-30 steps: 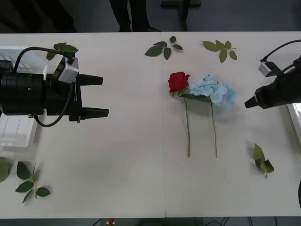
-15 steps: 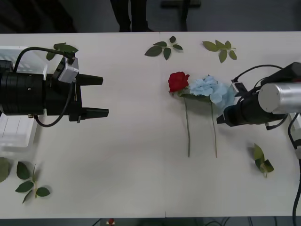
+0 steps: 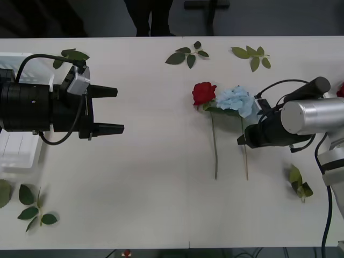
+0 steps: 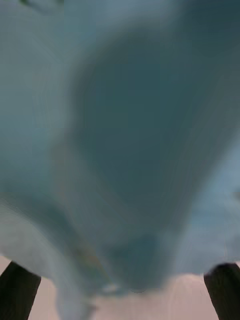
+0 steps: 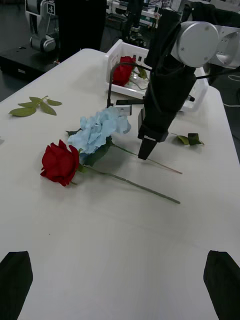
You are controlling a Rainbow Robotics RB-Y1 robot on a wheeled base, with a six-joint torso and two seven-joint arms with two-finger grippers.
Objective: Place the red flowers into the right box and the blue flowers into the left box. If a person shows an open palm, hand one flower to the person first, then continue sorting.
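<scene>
One red flower (image 3: 203, 93) and one blue flower (image 3: 235, 100) lie side by side at mid-table, stems toward me. My right gripper (image 3: 242, 141) hovers open over the blue flower's stem just below its head; in the right wrist view pale blue petals sit close between its fingers (image 4: 17, 290). Whether it touches the stem I cannot tell. My left gripper (image 3: 114, 109) hangs open and empty at the left, beside the left box (image 3: 16, 153). The right box (image 5: 113, 60) holds red flowers (image 5: 122, 72). A person's legs (image 3: 148, 16) stand past the far edge; an open palm is out of view.
Loose leaf sprigs lie at the far middle (image 3: 185, 56), far right (image 3: 252, 56), near right (image 3: 300, 183), near left (image 3: 35, 207) and by the left box (image 3: 72, 55). Bare tabletop stretches between my two arms.
My right arm swung in from the right edge to the left, now over the blue flower's stem. The left arm and both flowers have stayed put.
</scene>
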